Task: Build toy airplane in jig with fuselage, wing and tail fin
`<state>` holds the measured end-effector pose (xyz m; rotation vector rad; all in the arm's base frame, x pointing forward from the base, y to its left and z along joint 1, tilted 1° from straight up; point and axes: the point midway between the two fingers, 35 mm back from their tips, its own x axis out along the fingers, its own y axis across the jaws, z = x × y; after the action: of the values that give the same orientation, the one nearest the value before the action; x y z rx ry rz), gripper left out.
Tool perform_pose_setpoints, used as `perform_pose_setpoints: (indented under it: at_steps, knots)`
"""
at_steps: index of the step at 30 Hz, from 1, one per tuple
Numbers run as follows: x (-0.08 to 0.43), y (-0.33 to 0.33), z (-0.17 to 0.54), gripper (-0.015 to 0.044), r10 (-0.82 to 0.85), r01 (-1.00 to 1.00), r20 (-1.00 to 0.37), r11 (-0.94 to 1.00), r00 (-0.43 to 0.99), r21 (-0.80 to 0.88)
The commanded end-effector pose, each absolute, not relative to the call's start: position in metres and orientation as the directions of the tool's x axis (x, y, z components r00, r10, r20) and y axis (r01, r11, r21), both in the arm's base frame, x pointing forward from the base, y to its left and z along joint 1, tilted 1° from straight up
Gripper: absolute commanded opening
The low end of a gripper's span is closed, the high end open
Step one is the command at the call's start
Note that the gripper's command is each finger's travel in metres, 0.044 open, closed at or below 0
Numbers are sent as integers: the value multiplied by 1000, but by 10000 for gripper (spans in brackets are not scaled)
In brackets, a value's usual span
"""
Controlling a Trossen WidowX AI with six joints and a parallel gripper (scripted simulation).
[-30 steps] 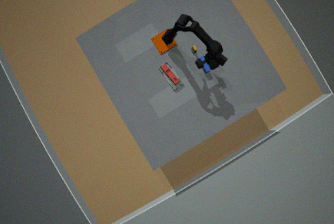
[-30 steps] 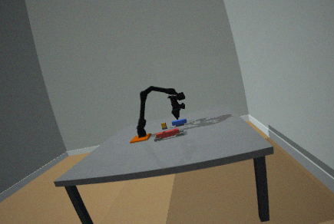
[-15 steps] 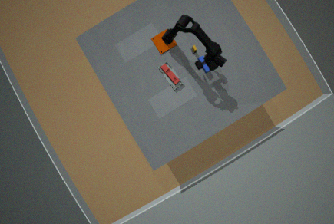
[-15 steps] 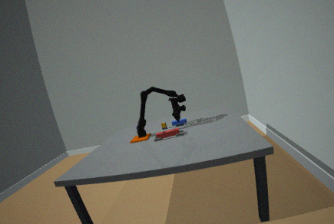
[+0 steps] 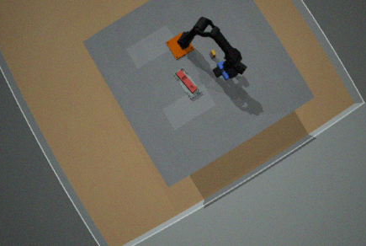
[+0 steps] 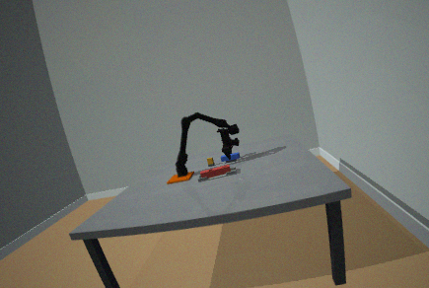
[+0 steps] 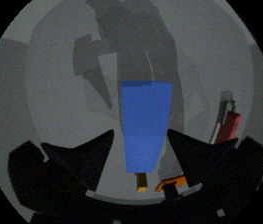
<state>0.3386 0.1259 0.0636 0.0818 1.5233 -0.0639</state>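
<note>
The blue wing [image 5: 225, 76] [image 6: 232, 158] [image 7: 146, 112] lies on the table [image 5: 155, 143] [image 6: 206, 212], between the fingers of the gripper [image 5: 229, 71] [image 6: 228, 157] [image 7: 140, 132], which stand open and do not grip it. Near it stands the yellow tail fin [image 5: 213, 53] [image 6: 210, 161] [image 7: 141, 182], also not fitted. Farther away, the red fuselage [image 5: 186, 81] [image 6: 215, 172] [image 7: 229, 127] seems already seated in the grey cradle [image 5: 193, 96] [image 6: 235, 173] [image 7: 215, 131]. So, I judge, one part is done; wing and fin are left.
</note>
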Motion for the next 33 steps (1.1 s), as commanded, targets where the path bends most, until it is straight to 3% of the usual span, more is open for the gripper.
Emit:
perform_pose_setpoints:
  at_steps: [1,6,12,17,23,33]
  knots:
    - [338,125,61,309,7,99,-999,995,43,11]
    - [338,125,61,177,7,99,-999,995,43,11]
    - [338,125,61,137,7,99,-999,995,43,11]
    - [342,126,68,6,17,92,-997,996,69,23]
    - [350,128,84,0,39,75,-991,996,125,49]
    - [349,129,112,0,30,82,-994,996,103,39]
